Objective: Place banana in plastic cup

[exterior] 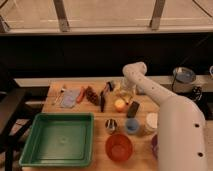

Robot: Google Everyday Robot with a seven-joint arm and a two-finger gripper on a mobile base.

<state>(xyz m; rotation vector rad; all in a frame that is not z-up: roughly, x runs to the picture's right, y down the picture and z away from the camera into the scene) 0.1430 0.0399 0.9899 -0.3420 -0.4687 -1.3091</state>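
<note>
The white arm reaches in from the lower right, its hand (126, 92) low over the far middle of the table (100, 114); whether it is apart or together cannot be told. The pale banana (120, 90) shows just beside it, above the orange ball (119, 104). The light-blue plastic cup (132, 125) stands lower, between a metal cup (110, 125) and a white cup (151, 121)
</note>
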